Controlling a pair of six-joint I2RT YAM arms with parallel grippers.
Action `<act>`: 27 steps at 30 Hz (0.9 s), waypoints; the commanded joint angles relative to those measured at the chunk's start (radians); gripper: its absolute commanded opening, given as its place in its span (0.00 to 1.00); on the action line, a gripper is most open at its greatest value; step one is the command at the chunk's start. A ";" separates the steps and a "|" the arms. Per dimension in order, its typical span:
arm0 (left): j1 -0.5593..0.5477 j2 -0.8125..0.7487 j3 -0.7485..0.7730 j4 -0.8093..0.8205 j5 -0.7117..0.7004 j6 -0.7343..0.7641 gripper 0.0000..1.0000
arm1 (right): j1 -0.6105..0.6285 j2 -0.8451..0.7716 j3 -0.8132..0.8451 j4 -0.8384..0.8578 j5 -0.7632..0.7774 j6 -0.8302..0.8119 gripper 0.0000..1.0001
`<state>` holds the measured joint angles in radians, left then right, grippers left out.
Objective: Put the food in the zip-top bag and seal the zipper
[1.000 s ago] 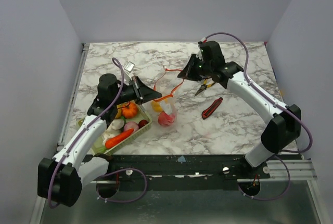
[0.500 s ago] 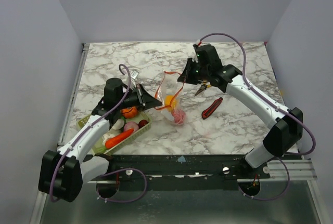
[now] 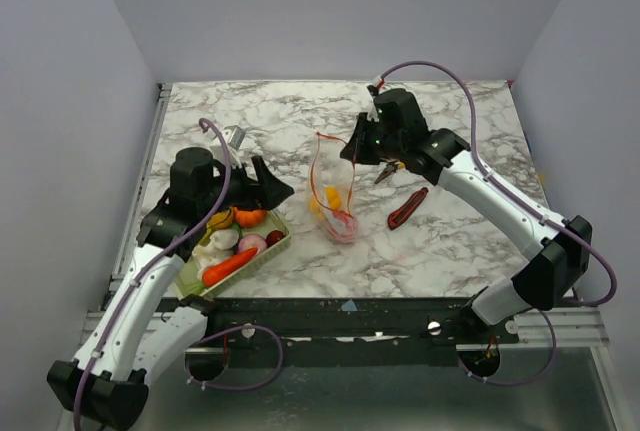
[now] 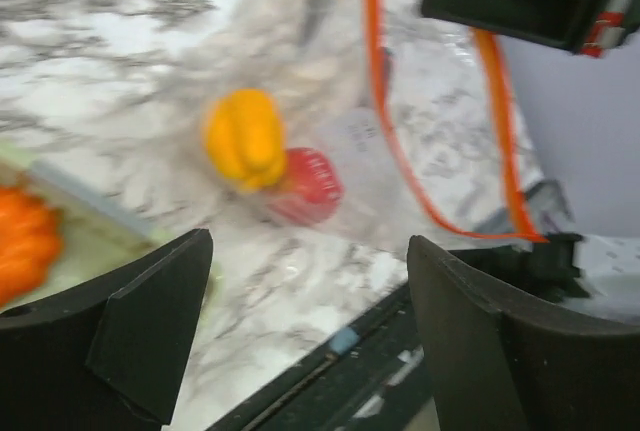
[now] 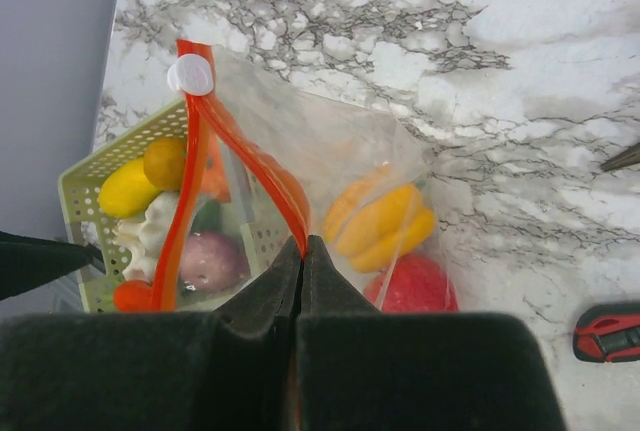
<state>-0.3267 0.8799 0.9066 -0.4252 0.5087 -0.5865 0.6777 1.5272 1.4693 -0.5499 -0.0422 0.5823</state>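
The clear zip-top bag (image 3: 330, 186) hangs upright over mid-table, its mouth gaping. My right gripper (image 3: 351, 148) is shut on the red-orange zipper (image 5: 205, 146) at the bag's far rim, the pinch showing in the right wrist view (image 5: 302, 244). A yellow piece (image 5: 385, 219) and a red piece (image 5: 418, 286) of the food lie at the bag's bottom. My left gripper (image 3: 278, 187) stands open and empty, left of the bag and apart from it; its fingers (image 4: 150, 321) frame the table edge. More food (image 3: 232, 263) fills the green basket (image 3: 277, 248).
A red-and-black utility knife (image 3: 407, 208) lies right of the bag, with a small hand tool (image 3: 388, 170) just behind it. A small camera sits on the left arm. The table's front edge runs close below the basket.
My left gripper has opened and drawn back left toward the basket. The right gripper has kept its hold; the bag now hangs straighter.
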 commanded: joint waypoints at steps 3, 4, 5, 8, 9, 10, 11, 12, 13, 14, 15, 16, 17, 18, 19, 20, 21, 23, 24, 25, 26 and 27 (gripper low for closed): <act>0.051 -0.127 -0.054 -0.321 -0.621 0.124 0.84 | 0.000 -0.039 -0.028 0.004 0.038 -0.029 0.00; 0.067 -0.133 -0.069 -0.323 -0.652 0.116 0.84 | 0.002 -0.038 -0.031 0.008 0.033 -0.030 0.00; 0.086 -0.131 -0.082 -0.315 -0.667 0.111 0.85 | 0.001 -0.038 -0.036 0.012 0.029 -0.029 0.00; 0.123 -0.083 -0.120 -0.281 -0.691 0.093 0.88 | 0.001 -0.039 -0.041 0.019 0.019 -0.031 0.00; 0.136 -0.057 -0.121 -0.280 -0.695 0.083 0.89 | 0.001 -0.042 -0.043 0.019 0.018 -0.031 0.00; 0.152 -0.022 -0.121 -0.279 -0.695 0.077 0.89 | 0.002 -0.044 -0.043 0.018 0.019 -0.031 0.00; 0.164 0.010 -0.119 -0.280 -0.695 0.071 0.89 | 0.001 -0.050 -0.044 0.017 0.020 -0.030 0.00; 0.178 0.043 -0.115 -0.279 -0.692 0.067 0.89 | 0.001 -0.056 -0.048 0.017 0.022 -0.031 0.00; 0.189 0.069 -0.110 -0.274 -0.689 0.061 0.89 | 0.002 -0.063 -0.054 0.019 0.023 -0.029 0.00; 0.200 0.095 -0.108 -0.264 -0.685 0.060 0.89 | 0.001 -0.071 -0.064 0.026 0.024 -0.027 0.00; 0.206 0.120 -0.107 -0.245 -0.685 0.060 0.88 | 0.001 -0.078 -0.072 0.030 0.024 -0.024 0.00; 0.213 0.137 -0.107 -0.232 -0.686 0.056 0.87 | 0.002 -0.084 -0.078 0.033 0.024 -0.024 0.00; 0.221 0.159 -0.104 -0.222 -0.687 0.047 0.87 | 0.001 -0.089 -0.082 0.034 0.025 -0.023 0.00; 0.226 0.177 -0.098 -0.220 -0.685 0.036 0.86 | 0.002 -0.091 -0.084 0.033 0.024 -0.022 0.00; 0.227 0.199 -0.095 -0.216 -0.682 0.026 0.84 | 0.002 -0.092 -0.082 0.031 0.023 -0.023 0.00; 0.227 0.217 -0.090 -0.213 -0.672 0.017 0.82 | 0.001 -0.092 -0.080 0.028 0.021 -0.024 0.00; 0.228 0.241 -0.084 -0.211 -0.657 0.012 0.80 | 0.001 -0.091 -0.077 0.027 0.019 -0.025 0.00; 0.229 0.290 -0.060 -0.217 -0.631 0.004 0.74 | 0.001 -0.092 -0.076 0.030 0.016 -0.024 0.00; 0.229 0.314 -0.048 -0.222 -0.625 -0.004 0.71 | 0.001 -0.092 -0.078 0.036 0.015 -0.024 0.00; 0.229 0.330 -0.040 -0.223 -0.624 -0.007 0.71 | 0.001 -0.091 -0.077 0.039 0.013 -0.024 0.00; 0.228 0.346 -0.031 -0.225 -0.633 -0.008 0.71 | 0.002 -0.088 -0.075 0.038 0.012 -0.023 0.00; 0.229 0.357 -0.028 -0.227 -0.650 -0.012 0.71 | 0.002 -0.088 -0.072 0.039 0.008 -0.024 0.00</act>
<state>-0.1040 1.1919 0.8272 -0.6582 -0.1379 -0.5663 0.6777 1.4582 1.3968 -0.5320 -0.0341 0.5671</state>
